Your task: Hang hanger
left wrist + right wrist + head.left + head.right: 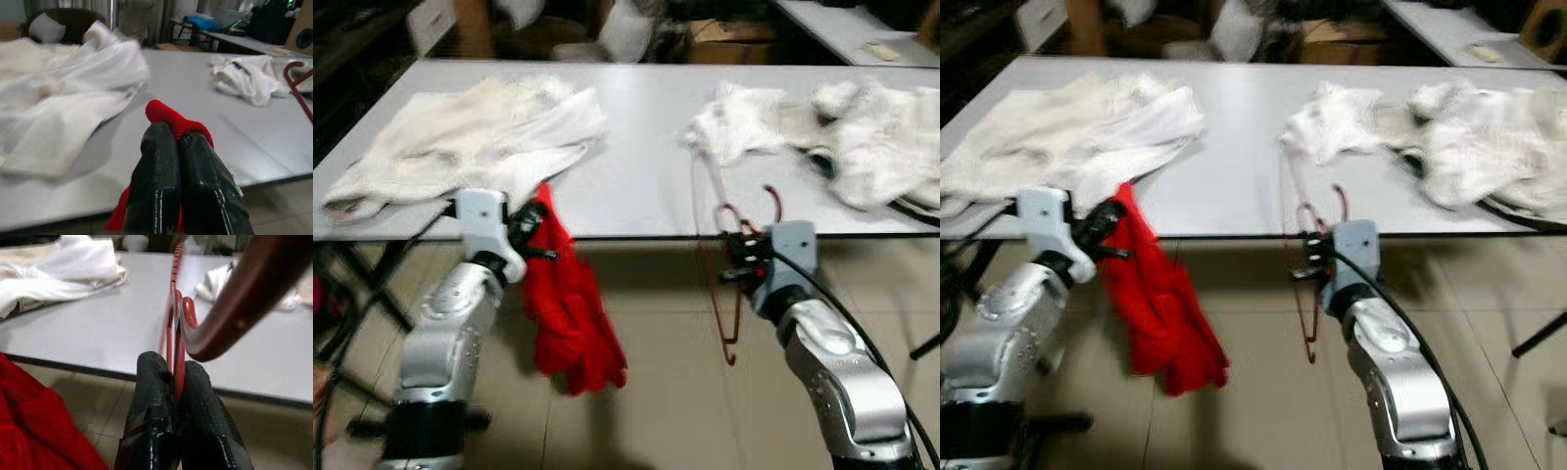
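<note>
A red hanger [729, 284] is being held in the right gripper [736, 262] jaws at the surface [636, 147] front edge; red cloth [570, 313] is being pinched by the left gripper [530, 235], white garments [470, 127] crowding behind

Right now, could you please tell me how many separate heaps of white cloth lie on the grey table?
2: one wide white cloth heap on the grey table's left part, another crumpled white cloth heap on its right part. More may lie beyond the right edge.

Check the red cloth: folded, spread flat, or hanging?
Hanging. The red cloth is pinched at its top by the left gripper and droops bunched below the table edge, above the floor.
</note>
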Controlling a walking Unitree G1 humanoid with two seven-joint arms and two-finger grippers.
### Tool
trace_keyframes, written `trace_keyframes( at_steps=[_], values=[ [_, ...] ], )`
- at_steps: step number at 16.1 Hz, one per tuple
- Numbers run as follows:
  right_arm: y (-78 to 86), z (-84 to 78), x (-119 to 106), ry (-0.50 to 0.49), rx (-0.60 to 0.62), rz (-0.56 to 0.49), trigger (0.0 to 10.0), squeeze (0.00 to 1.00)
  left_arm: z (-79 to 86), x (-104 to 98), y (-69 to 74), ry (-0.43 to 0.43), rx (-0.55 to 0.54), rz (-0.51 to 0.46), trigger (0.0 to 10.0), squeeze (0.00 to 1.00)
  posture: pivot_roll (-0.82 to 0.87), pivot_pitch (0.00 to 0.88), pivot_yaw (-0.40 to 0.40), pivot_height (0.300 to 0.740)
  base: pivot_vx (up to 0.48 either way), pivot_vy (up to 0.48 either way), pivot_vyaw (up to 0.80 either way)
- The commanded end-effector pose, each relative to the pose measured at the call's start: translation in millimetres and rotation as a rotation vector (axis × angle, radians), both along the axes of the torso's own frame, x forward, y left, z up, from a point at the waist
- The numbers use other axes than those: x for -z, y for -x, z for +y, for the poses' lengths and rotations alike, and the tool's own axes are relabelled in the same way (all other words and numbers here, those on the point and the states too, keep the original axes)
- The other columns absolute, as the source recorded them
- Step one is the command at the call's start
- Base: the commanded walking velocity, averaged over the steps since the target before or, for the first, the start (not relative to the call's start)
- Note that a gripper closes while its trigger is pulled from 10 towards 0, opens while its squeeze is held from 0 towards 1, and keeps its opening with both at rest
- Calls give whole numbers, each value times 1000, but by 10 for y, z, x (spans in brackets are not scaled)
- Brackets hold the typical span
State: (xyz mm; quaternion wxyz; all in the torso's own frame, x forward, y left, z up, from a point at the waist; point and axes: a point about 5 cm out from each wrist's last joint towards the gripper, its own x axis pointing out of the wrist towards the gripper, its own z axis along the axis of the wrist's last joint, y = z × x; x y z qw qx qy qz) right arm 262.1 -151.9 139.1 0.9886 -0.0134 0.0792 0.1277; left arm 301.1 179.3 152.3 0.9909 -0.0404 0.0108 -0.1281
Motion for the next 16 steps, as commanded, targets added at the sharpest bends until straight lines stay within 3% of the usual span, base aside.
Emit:
trace_keyframes(
  at_steps=[1,2,4,7,9,11,14,16],
  values=[
    [11,-6,-59,-1,-29,-25,10000,0,-71,-111,-17,4,38,-43,10000,0,-55,0,-1,740,349,0,0],
    [25,-8,-97,38,-108,-39,10000,0,-78,-138,-42,4,50,-50,10000,0,-58,0,1,740,352,0,0],
    [24,-47,-126,52,-132,-43,10000,0,-89,-158,-60,2,60,-55,10000,0,-61,0,2,740,352,0,0],
    [114,-7,-253,75,-346,-72,10000,0,-65,-242,-123,-18,68,-72,10000,0,-62,0,-1,740,350,0,0],
    [251,-66,-399,98,-570,-73,10000,0,22,-419,-255,-57,67,-109,10000,0,-56,0,-9,740,352,0,0],
    [307,-160,-473,123,-660,-58,10000,0,137,-598,-357,-89,55,-145,10000,0,-55,0,-7,740,349,0,0],
    [276,-227,-562,138,-679,-90,10000,0,260,-805,-467,-125,25,-179,10000,0,-56,0,0,740,351,0,0],
    [263,-199,-578,142,-687,-102,10000,0,249,-886,-501,-139,38,-197,10000,0,-54,0,2,740,349,0,400]
  ],
)
